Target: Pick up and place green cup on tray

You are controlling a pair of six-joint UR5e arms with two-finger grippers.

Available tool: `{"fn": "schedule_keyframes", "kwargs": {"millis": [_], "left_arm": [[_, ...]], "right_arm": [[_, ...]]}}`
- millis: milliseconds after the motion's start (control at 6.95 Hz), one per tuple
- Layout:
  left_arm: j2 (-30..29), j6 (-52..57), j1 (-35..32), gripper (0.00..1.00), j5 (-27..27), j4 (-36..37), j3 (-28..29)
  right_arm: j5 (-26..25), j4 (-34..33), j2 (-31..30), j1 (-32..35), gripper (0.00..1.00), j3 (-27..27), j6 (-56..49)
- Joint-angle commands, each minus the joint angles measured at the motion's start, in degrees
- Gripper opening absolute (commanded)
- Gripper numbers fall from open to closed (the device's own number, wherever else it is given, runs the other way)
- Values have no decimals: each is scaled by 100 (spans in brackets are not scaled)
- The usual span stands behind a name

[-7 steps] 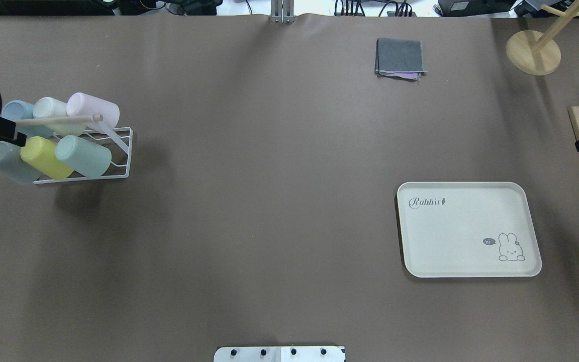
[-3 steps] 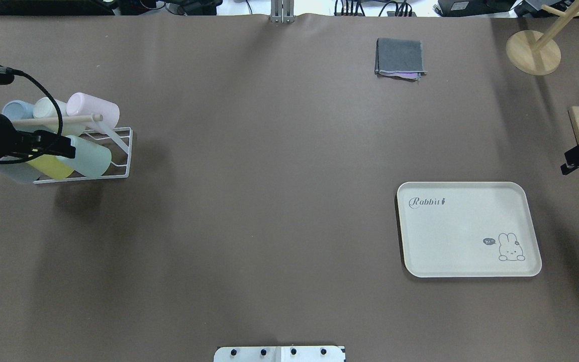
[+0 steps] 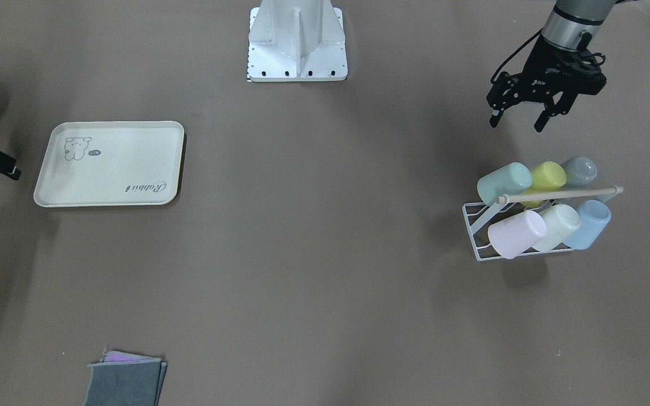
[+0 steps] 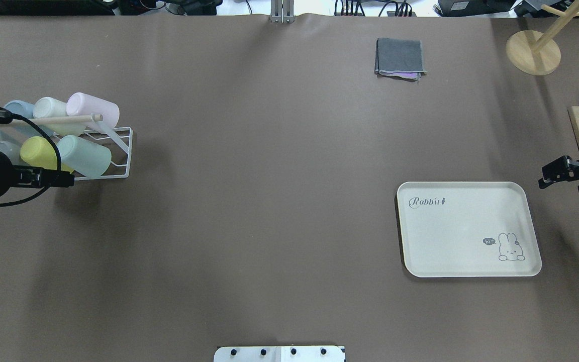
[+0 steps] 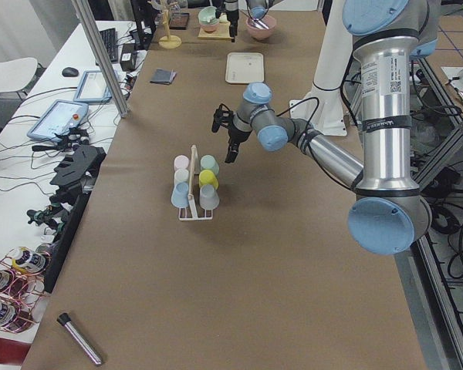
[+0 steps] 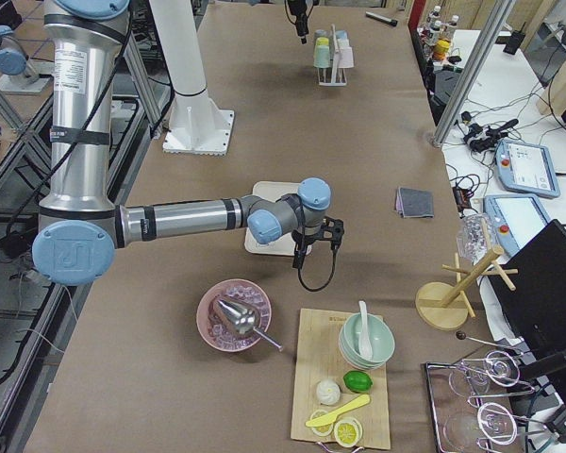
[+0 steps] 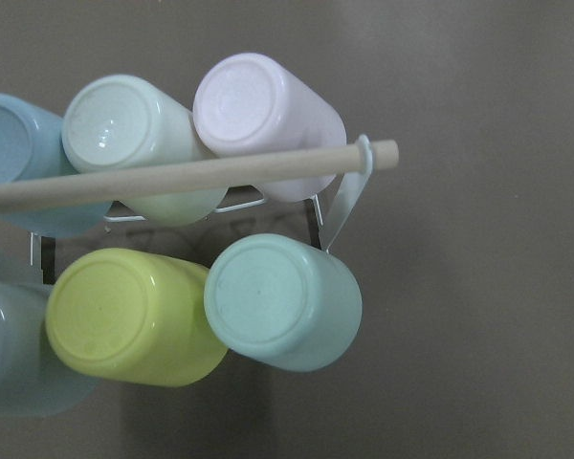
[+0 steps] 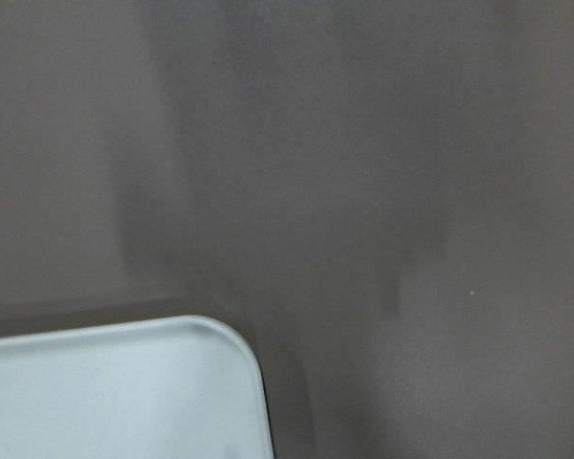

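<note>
**Q:** How far had the task advanced?

**A:** No step was complete. The green cup lay tilted and ungrasped in the wire rack at the table's left end, beside the yellow-green cup. The left gripper hung near it, jaws spread and empty. The right gripper, apparently parted and empty, hung near the far right corner of the tray, which held nothing. Grasp, carry and placement remained.

**Q:** Was any writing legible?

**A:** The tray read "Rabbit", and a small bubble read "hi".

The cup rack stands at the desk's left end. The tray lies well apart toward the right, with a folded cloth behind it.
</note>
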Motion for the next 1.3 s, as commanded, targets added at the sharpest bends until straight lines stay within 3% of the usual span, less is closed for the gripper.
{"fn": "schedule_keyframes", "kwargs": {"millis": [0, 432, 720, 863, 1151], "left_arm": [[833, -253, 737, 98, 980, -1054, -80], [1643, -192, 1774, 98, 2781, -1952, -177], [2161, 201, 2267, 98, 3880, -2479, -177], [2320, 700, 2469, 98, 4433, -2481, -160], [2541, 3082, 2647, 98, 5455, -2481, -159]], "right_arm": [[-36, 619, -252, -290, 97, -9, 387], [-579, 664, -244, -799, 95, -9, 687], [-616, 664, -244, -923, 91, -44, 679], [-608, 664, -252, -1011, 91, -52, 687], [-555, 743, -252, -1082, 82, -44, 670]]}}
